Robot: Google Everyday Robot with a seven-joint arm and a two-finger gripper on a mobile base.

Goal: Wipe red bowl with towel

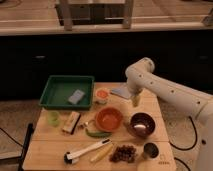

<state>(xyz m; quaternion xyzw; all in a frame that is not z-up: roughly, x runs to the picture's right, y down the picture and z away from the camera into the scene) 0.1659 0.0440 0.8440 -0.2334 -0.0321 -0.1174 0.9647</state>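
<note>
The red bowl point(109, 119) sits upright near the middle of the wooden table point(50, 150). The towel point(121, 91), a thin grey-blue cloth, lies flat at the table's back edge, behind the bowl and to its right. My gripper point(135, 100) hangs from the white arm point(165, 90), pointing down just right of the towel and behind the bowl. It is above the table surface and holds nothing that I can see.
A green tray point(55, 102) at the back left holds a grey-blue block point(76, 96). A pale cup with orange contents point(102, 94) stands beside it. A dark bowl point(142, 124), a metal cup point(150, 150), a brush point(87, 150), a green cup point(53, 118) and a tan block point(71, 122) surround the red bowl.
</note>
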